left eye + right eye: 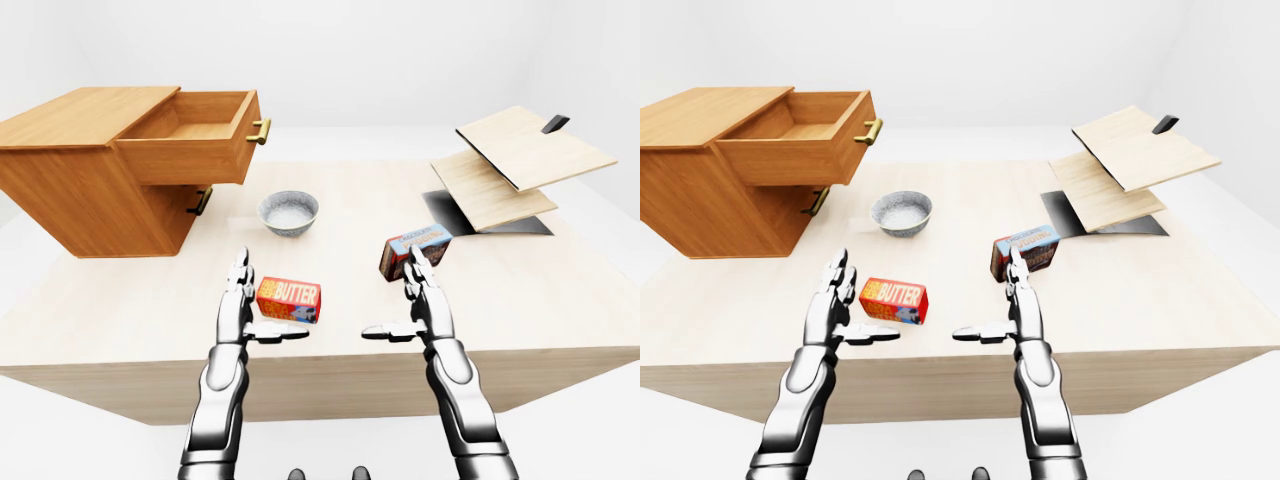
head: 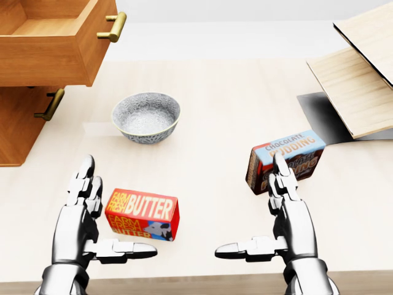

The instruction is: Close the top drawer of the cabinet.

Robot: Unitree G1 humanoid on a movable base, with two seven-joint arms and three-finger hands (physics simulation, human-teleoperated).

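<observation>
While the drawer (image 1: pixel 195 135) stands pulled out of the cabinet (image 1: pixel 75 175), far left:
Left hand (image 2: pixel 83 212) and right hand (image 2: pixel 285 212) hover near, fingers spread, holding nothing.

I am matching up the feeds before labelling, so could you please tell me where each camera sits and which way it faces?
Left-eye view: on the head, looking over the table at the open top drawer; both forearms show.
Right-eye view: the paired eye, the same scene shifted slightly left; both arms show.
Head view: on the head, tilted down closer on the bowl and butter box; left hand and right hand open.
All share the drawer, bowl and hands.
</observation>
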